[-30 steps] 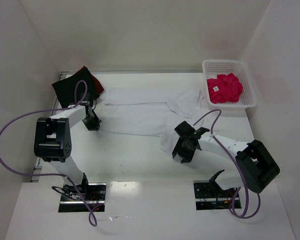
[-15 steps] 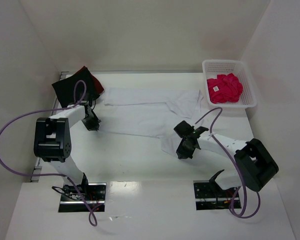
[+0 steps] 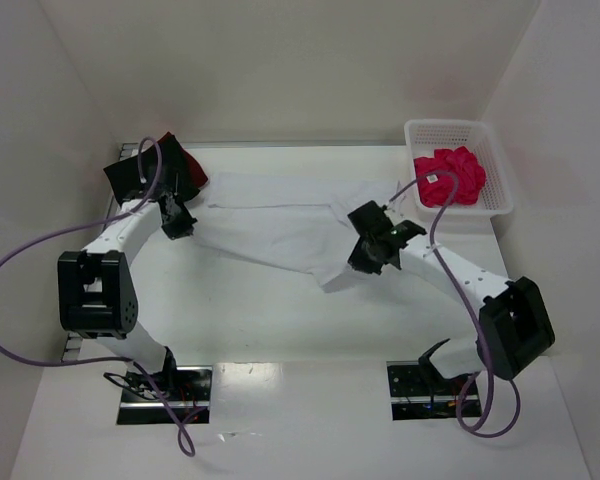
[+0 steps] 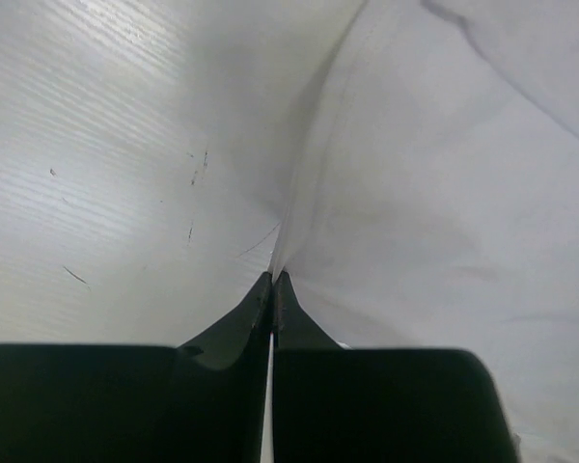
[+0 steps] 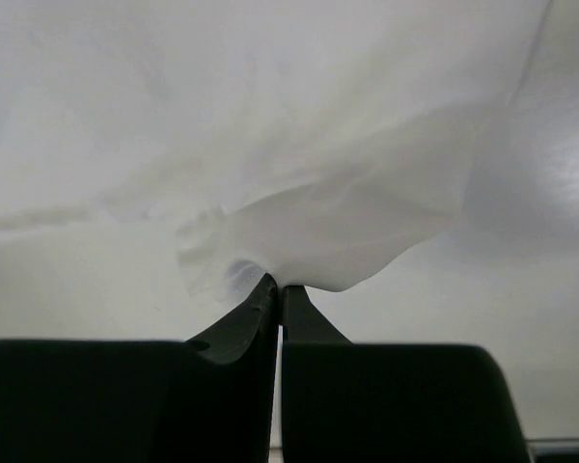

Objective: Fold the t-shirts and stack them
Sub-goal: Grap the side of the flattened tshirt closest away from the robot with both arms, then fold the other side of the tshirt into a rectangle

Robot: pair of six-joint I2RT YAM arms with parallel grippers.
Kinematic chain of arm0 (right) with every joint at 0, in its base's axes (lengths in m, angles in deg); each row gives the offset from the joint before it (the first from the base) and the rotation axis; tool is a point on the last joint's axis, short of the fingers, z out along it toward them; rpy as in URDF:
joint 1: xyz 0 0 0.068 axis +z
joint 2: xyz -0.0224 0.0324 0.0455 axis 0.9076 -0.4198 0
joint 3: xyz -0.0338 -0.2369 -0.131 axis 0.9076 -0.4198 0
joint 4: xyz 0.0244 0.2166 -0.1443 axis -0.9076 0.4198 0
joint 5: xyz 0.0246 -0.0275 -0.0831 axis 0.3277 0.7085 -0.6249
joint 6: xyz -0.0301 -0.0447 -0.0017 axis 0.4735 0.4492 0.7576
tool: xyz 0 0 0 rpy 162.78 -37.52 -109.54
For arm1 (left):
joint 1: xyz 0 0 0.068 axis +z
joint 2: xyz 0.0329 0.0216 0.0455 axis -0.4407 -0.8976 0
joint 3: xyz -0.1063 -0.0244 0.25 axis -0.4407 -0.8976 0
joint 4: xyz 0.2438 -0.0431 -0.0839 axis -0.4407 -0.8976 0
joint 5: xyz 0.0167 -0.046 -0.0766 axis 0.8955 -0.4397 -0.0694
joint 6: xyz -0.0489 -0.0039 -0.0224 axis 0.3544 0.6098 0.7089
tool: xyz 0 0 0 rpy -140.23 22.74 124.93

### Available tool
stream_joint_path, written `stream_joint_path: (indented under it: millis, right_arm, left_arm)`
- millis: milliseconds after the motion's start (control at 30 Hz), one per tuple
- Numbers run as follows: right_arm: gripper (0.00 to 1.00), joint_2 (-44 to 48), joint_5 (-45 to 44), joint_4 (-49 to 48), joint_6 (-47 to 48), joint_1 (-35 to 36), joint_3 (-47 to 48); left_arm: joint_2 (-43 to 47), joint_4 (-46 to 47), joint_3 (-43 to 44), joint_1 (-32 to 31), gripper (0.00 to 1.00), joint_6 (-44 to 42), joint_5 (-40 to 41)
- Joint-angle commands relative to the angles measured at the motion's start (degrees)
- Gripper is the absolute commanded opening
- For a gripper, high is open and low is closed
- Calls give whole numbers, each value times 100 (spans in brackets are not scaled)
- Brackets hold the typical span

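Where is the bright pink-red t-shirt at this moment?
In the top external view, the bright pink-red cloth t-shirt lies bunched inside the white plastic lattice basket at the far right, just right of the spread white cloth t-shirt.

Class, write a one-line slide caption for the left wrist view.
Left gripper clamps an edge of the white t-shirt, table alongside.

Your left gripper (image 3: 182,227): near side bare worktop (image 3: 250,320), free passage. Just beyond it, dark shirt pile (image 3: 150,172) blocks. Side wall (image 3: 40,150) close on left.
Your right gripper (image 3: 365,260): near side open. Beyond and to right, basket (image 3: 502,195) with pink-red shirt (image 3: 448,178) obstructs. Between your grippers, white shirt (image 3: 280,225) lies low.
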Motion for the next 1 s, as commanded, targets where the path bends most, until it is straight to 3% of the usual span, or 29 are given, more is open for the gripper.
stream_joint_path:
  millis: [0, 200, 500, 967]
  right_arm:
    - [0, 128, -582, -28, 800, -681, 852]
    - [0, -334, -643, -603, 1613, -1309, 1413]
    - [0, -1661, -582, -1145, 2284, -1756, 2671]
    - [1, -3559, -186, -1466, 2418, -2107, 4427]
  left_arm:
    - [200, -95, 255, 39, 0, -131, 117]
    - [37, 10, 725, 39, 0, -279, 56]
    - [-1212, 213, 2131, 39, 0, -421, -199]
    - [-3165, -42, 4193, 91, 0, -526, -471]
